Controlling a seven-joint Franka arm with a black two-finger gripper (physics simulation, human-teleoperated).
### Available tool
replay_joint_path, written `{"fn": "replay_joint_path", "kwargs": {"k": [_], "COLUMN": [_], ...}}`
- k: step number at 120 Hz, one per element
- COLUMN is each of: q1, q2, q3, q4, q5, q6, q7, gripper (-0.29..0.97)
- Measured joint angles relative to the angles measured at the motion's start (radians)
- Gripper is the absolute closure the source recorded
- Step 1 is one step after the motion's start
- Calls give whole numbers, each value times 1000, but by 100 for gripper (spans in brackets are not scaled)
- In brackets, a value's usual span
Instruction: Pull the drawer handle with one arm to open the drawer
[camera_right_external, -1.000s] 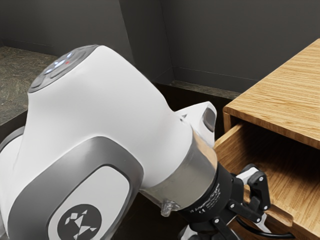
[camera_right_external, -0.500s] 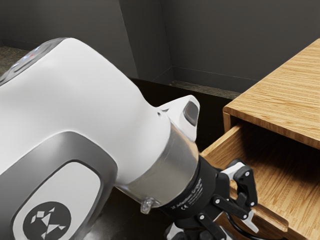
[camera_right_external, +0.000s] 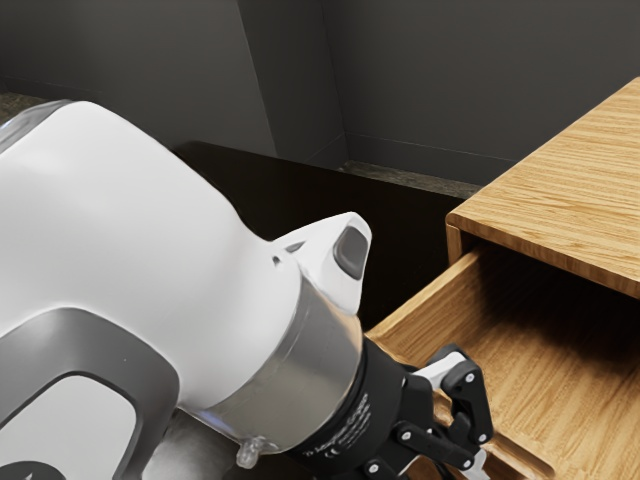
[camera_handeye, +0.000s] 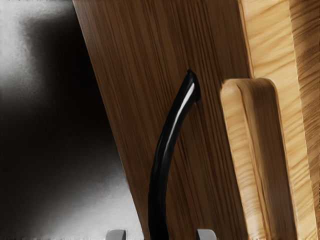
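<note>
A light wooden cabinet (camera_right_external: 570, 190) stands at the exterior view's right, and its drawer (camera_right_external: 420, 300) is pulled well out, with its inside bare. My black gripper (camera_right_external: 456, 424) is at the drawer's front, low in the exterior view, its tips below the picture's edge. In the wrist view a glossy black curved handle (camera_handeye: 172, 135) stands off the drawer front (camera_handeye: 135, 90). Two grey fingertips (camera_handeye: 116, 234) flank the handle from either side. The gripper (camera_handeye: 160, 235) is open around the handle.
The white and grey arm (camera_right_external: 150, 300) takes up the exterior view's left half. A dark floor (camera_right_external: 300, 190) and grey walls (camera_right_external: 450, 70) lie behind. The cabinet's top overhangs the drawer opening.
My arm has drawn back toward the exterior view's lower left, and the drawer has slid farther out of the cabinet with the gripper.
</note>
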Motion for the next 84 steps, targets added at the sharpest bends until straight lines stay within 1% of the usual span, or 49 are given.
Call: {"fn": "replay_joint_path", "kwargs": {"k": [58, 84], "q1": [-109, -146], "q2": [-74, -99], "q3": [75, 89], "q4": [-100, -128], "q5": [12, 14], "q6": [3, 9], "q7": [-16, -24], "gripper": [58, 58]}}
